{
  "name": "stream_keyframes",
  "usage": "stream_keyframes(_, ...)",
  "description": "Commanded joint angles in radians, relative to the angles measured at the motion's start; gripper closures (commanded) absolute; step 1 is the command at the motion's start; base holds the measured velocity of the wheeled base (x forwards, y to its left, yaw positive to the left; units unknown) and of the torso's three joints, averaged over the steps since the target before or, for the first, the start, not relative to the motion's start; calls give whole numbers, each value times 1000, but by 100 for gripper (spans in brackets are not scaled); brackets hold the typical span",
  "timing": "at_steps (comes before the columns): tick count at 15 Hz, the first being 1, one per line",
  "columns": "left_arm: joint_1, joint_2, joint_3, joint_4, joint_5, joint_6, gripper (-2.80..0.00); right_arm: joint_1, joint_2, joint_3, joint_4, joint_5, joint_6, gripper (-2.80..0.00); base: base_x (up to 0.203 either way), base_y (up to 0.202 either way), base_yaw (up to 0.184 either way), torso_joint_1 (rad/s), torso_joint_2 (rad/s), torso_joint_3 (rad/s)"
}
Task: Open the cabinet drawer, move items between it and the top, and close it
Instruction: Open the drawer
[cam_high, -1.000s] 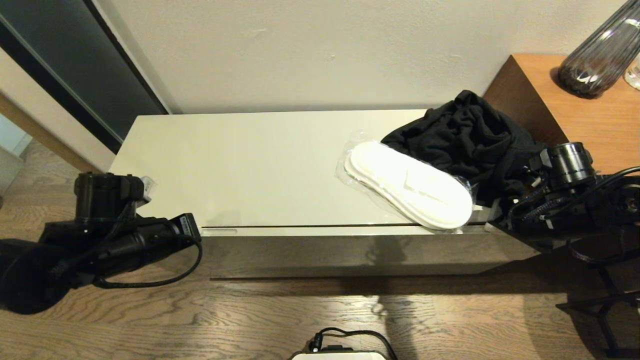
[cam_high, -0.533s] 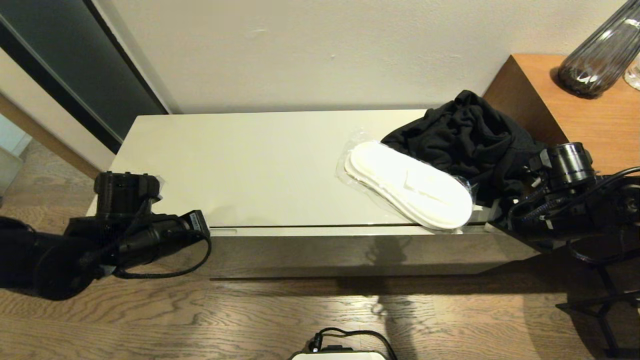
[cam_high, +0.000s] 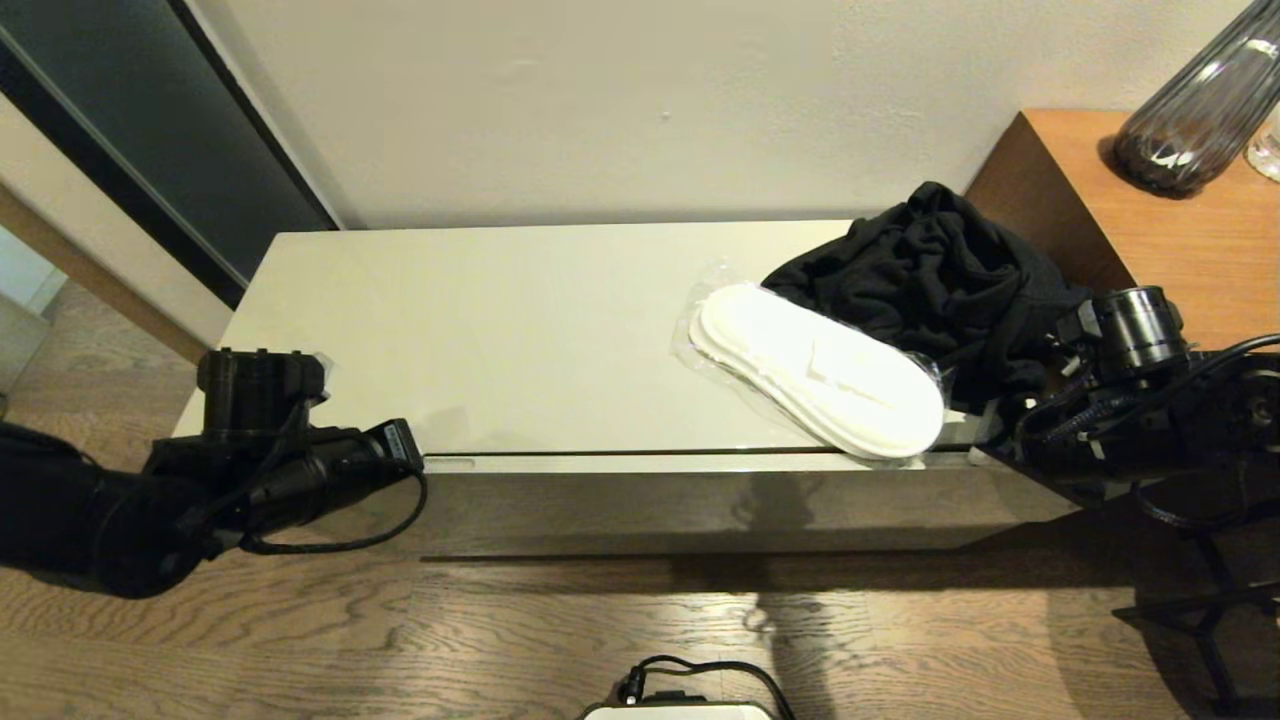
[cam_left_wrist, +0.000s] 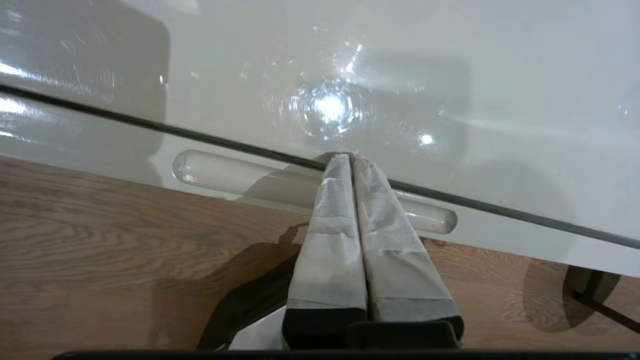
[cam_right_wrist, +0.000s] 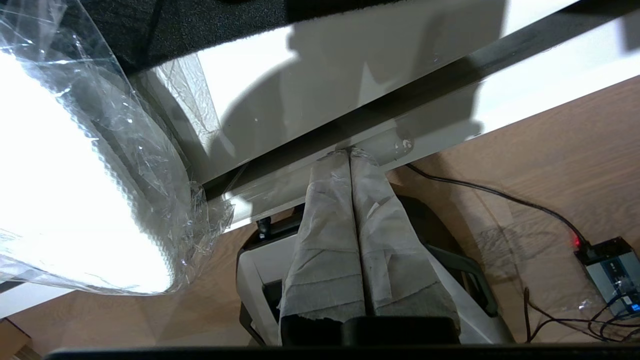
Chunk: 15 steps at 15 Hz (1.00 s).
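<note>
The cabinet drawer (cam_high: 700, 500) is pushed in under the glossy beige top (cam_high: 480, 330). On the top's right part lie white slippers in clear plastic (cam_high: 820, 370) and, behind them, a crumpled black garment (cam_high: 930, 270). My left gripper (cam_left_wrist: 348, 159) is shut and holds nothing. Its tips rest at the dark seam above the drawer's left handle notch (cam_left_wrist: 225, 172). My right gripper (cam_right_wrist: 348, 151) is also shut and empty, with its tips at the drawer's upper edge (cam_right_wrist: 300, 185) by the right end. The wrapped slippers (cam_right_wrist: 75, 200) overhang the top's edge beside it.
A taller brown wooden unit (cam_high: 1150, 230) with a dark glass vase (cam_high: 1190, 110) adjoins the cabinet on the right. A black metal frame (cam_high: 1200, 610) stands on the wood floor at lower right. My base and its cable (cam_high: 690, 690) sit in front. A small device with wires (cam_right_wrist: 610, 270) lies on the floor.
My left arm has come down a little at the cabinet's left front corner and handle notch. The right arm and the items have not moved.
</note>
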Motion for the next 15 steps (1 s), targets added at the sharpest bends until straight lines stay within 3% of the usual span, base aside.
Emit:
stream_keyframes(1, -1, -19, 66, 4, -2, -5, 0, 0, 7, 2, 1, 1, 3, 0, 0, 0, 0, 0, 0, 0)
stream_keyframes(5, -5, -21, 97, 2, -2, -36, 0, -1, 13, 22, 1, 1, 3, 0, 0, 0, 0, 0, 0, 0)
stream_keyframes(15, -19, -89, 189, 15, -2, -42, 0, 0, -25, 96, 0, 3, 3, 0, 0, 0, 0, 0, 0, 0)
